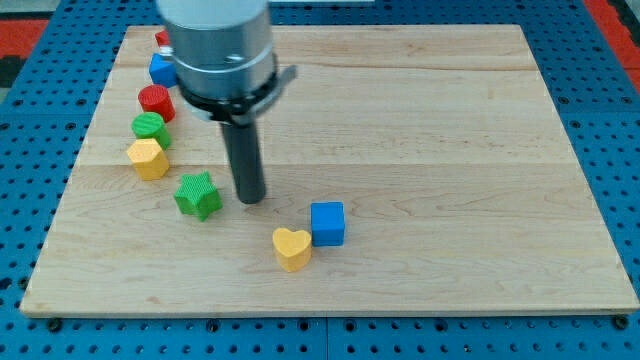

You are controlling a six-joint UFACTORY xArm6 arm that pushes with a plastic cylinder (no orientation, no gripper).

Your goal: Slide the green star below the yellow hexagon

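Note:
The green star (198, 195) lies on the wooden board at the view's lower left. The yellow hexagon (148, 158) sits up and to the left of it, a short gap apart. My tip (250, 199) rests on the board just to the right of the green star, close to it but with a narrow gap showing. The rod rises from the tip into the large grey arm body at the view's top.
A green round block (150, 127), a red cylinder (156, 102), a blue block (161, 69) and a red block (161, 39) line the left side above the hexagon. A yellow heart (292, 248) and a blue cube (327, 223) sit to the tip's lower right.

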